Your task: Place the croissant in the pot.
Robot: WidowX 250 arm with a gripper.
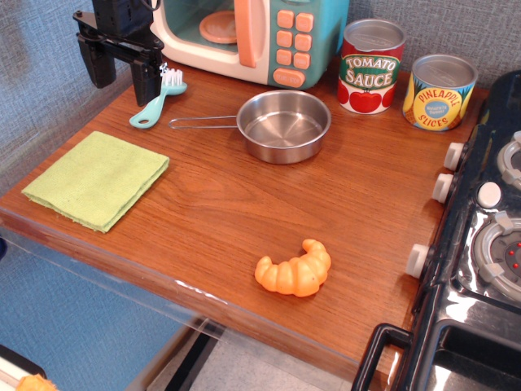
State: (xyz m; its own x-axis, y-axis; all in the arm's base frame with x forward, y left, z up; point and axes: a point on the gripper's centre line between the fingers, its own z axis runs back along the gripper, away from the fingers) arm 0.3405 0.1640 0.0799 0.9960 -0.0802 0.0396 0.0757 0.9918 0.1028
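A: Fingers [119, 75] up at the far left corner, hanging just above a small teal brush [159, 99]. Spread apart, both black prongs pointing down, nothing between them.

B: And the croissant [295, 269]?

A: Down near the front edge of the tabletop [212, 204], right of centre. Well apart from the fingers, along a diagonal: toward the front and to the right. Nothing in the way along that line except bare wood.

B: Lying how?

A: Flat, horns curling toward the back left, long axis tilted from lower left up to upper right. Probably best gripped across the thick middle, which would likely need a wrist turn so the prongs straddle the short width.

B: Pot [284, 125]?

A: At the back, between fingers and cans, wire handle pointing left toward the brush. Empty. Closer to the fingers than the croissant, so out past it first, then back.

B: Hazards?

A: Tomato can [370, 66] and pineapple can [439, 92] just right of the pot, toy microwave [252, 37] behind it. Green cloth [96, 179] on the left, clear of the route. Glossy plastic, possibly slippery in a pinch.
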